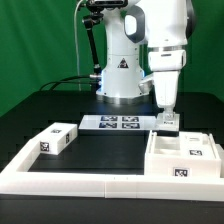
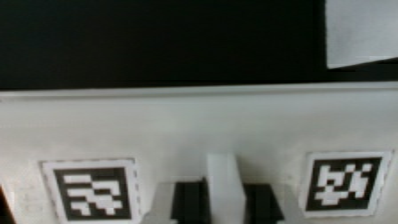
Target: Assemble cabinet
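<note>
The cabinet's hollow white box shell [image 1: 186, 157] lies at the exterior view's right, with tags on its front. My gripper [image 1: 167, 117] is down at the shell's far edge on a smaller white tagged cabinet piece [image 1: 170, 124]. In the wrist view that piece [image 2: 196, 125] fills the lower part of the frame, with two tags. My gripper [image 2: 226, 205] has its dark fingers [image 2: 189, 205] pressed on either side of a thin white ridge [image 2: 224, 175] of the piece. Another white tagged cabinet block [image 1: 57, 139] lies apart at the exterior view's left.
The marker board [image 1: 118, 123] lies flat in front of the robot base. A long low white border rail [image 1: 80, 182] runs along the front and left. A white patch [image 2: 365, 30] shows on the black table in the wrist view.
</note>
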`<move>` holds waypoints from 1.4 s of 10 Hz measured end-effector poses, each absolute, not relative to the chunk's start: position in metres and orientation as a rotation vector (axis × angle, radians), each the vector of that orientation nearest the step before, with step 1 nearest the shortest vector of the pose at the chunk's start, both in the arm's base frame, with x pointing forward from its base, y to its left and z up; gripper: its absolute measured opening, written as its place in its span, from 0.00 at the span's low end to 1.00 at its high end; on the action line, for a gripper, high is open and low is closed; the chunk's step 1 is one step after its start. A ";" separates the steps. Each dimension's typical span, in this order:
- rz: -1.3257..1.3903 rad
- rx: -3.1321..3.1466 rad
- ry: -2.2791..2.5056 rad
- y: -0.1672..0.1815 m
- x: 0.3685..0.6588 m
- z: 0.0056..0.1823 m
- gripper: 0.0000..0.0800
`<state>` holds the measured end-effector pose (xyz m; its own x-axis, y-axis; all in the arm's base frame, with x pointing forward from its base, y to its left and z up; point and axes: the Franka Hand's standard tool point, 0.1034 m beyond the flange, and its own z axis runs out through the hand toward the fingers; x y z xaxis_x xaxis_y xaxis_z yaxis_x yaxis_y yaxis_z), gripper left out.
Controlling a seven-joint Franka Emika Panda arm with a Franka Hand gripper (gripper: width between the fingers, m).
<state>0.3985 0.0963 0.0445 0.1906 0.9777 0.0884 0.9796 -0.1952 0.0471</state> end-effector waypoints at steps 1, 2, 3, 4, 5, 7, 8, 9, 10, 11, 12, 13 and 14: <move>-0.137 -2.414 -1.980 0.092 0.406 0.046 0.09; -0.140 -2.415 -1.978 0.092 0.406 0.046 0.09; -0.137 -2.415 -1.977 0.092 0.405 0.046 0.09; -0.137 -2.416 -1.976 0.092 0.406 0.046 0.09; -0.106 -2.414 -1.982 0.086 0.413 0.048 0.09; -0.097 -2.460 -1.945 0.079 0.436 0.056 0.09; -0.099 -2.471 -1.933 0.081 0.436 0.057 0.09; -0.095 -2.466 -1.935 0.081 0.435 0.056 0.09; -0.103 -2.463 -1.940 0.082 0.436 0.056 0.09; -0.113 -2.458 -1.947 0.082 0.437 0.055 0.09; -0.116 -2.457 -1.945 0.083 0.440 0.054 0.09; -0.121 -2.454 -1.941 0.085 0.445 0.052 0.09; -0.129 -2.440 -1.958 0.086 0.447 0.051 0.09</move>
